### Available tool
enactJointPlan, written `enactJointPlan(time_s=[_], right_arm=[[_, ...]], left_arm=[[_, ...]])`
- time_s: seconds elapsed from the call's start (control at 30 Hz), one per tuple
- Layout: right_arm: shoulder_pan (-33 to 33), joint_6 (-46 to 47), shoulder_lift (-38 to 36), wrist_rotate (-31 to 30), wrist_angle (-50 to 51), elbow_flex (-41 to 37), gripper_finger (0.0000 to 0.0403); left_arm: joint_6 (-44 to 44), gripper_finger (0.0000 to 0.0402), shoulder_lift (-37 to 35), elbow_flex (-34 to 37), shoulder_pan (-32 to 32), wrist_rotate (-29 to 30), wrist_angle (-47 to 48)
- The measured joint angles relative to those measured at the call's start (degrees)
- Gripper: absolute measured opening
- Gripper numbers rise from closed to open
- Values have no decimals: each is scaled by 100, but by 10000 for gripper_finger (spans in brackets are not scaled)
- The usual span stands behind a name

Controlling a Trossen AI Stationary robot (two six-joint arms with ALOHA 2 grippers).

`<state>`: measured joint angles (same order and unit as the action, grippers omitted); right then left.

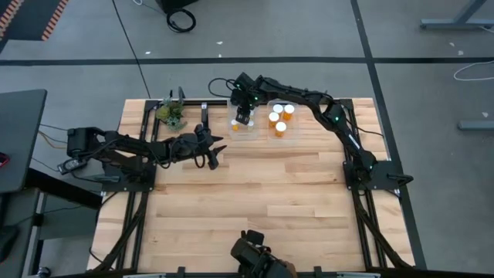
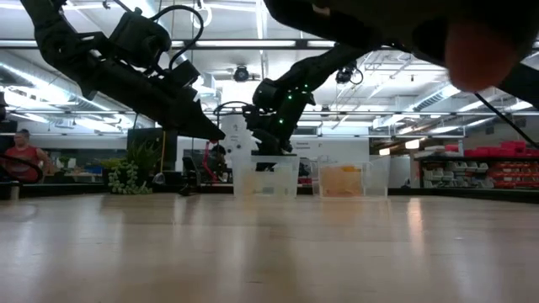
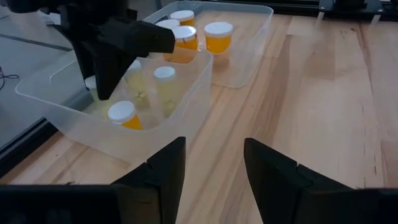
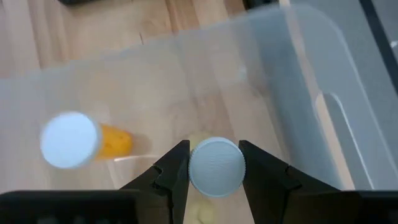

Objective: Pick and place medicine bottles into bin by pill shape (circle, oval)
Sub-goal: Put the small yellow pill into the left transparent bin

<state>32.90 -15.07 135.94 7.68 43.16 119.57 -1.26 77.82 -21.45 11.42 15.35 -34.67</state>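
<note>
Medicine bottles (image 1: 279, 118) all sit in the two bins (image 3: 205, 68); none remain on the counter (image 1: 262, 201). Right end effector (image 4: 214, 167) grips one last bottle (image 4: 216, 167) over the left bin; left end effector (image 3: 211, 165) waits partly open, holding nothing.

Amber bottles (image 3: 217, 38) w/ white caps, clear bins (image 3: 199, 87), light wood table (image 1: 262, 201)
</note>
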Motion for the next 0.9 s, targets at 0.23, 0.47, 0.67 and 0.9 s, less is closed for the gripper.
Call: enactJointPlan(time_s=[0.23,0.47,0.67,0.9], right_arm=[[48,31,2,99,81,0,139],[32,3,2,143,185,0,142],[34,-15,1,159,174,-2,162],[34,-13,2,164,149,-2,171]], left_arm=[[-77,172,0,0,0,-1,6],[-80,172,0,0,0,-1,1],[-75,172,0,0,0,-1,3],[-67,172,0,0,0,-1,17]])
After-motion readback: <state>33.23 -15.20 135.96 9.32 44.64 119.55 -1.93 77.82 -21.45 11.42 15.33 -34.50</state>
